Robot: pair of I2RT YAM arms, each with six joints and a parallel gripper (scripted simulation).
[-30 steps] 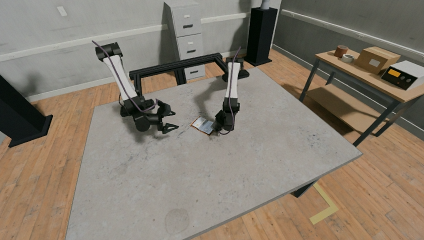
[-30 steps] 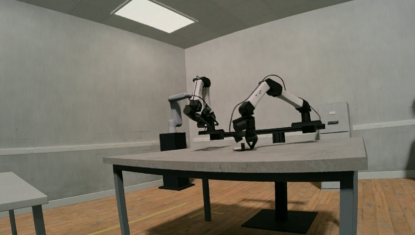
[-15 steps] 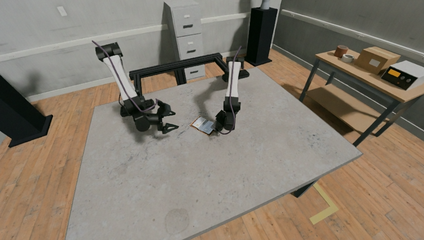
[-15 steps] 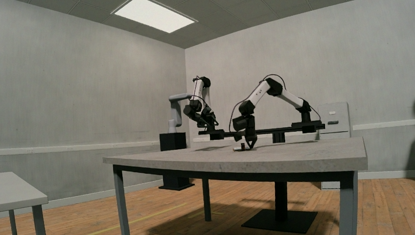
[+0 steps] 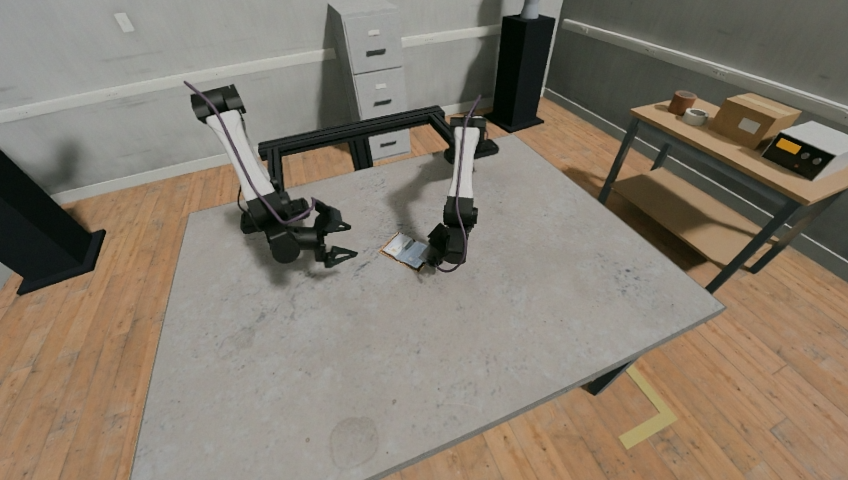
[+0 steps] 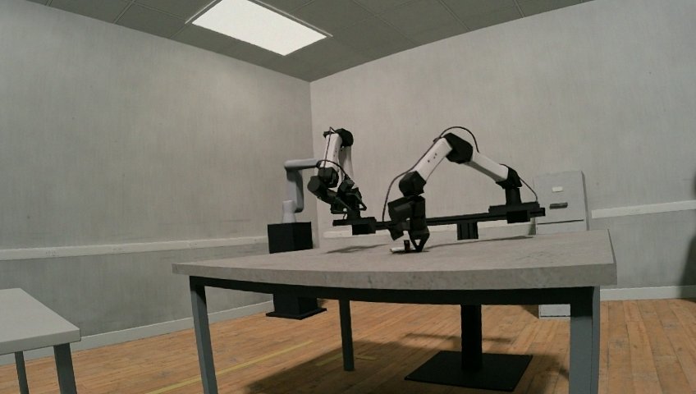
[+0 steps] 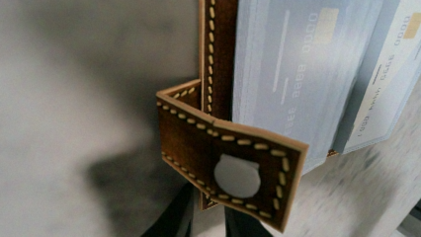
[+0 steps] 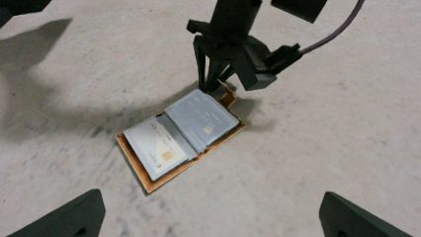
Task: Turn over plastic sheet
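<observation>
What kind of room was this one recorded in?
Probably a workshop or robotics lab: two robot arms on a black frame stand at a grey table, with a filing cabinet behind and a side bench holding a cardboard box and tape.

We are looking at a room with plain grey walls (image 5: 267,35) (image 6: 146,146), a pale rail running along them, and plank flooring (image 5: 791,333) (image 6: 293,351) in warm orange-brown. Overhead, a bright ceiling light (image 6: 258,24) is glowing among dark tiles. We are seeing a grey filing cabinet (image 5: 374,53) (image 6: 561,190) standing near a wall. To the right in the top view, a workbench (image 5: 660,130) is holding a brown cardboard box (image 5: 752,118), two rolls of tape (image 5: 682,102) and a black-and-white device (image 5: 806,148). Yellow tape (image 5: 660,416) (image 6: 244,364) is marking the floor beyond the grey, mottled counter (image 5: 416,356) (image 6: 391,278).
</observation>
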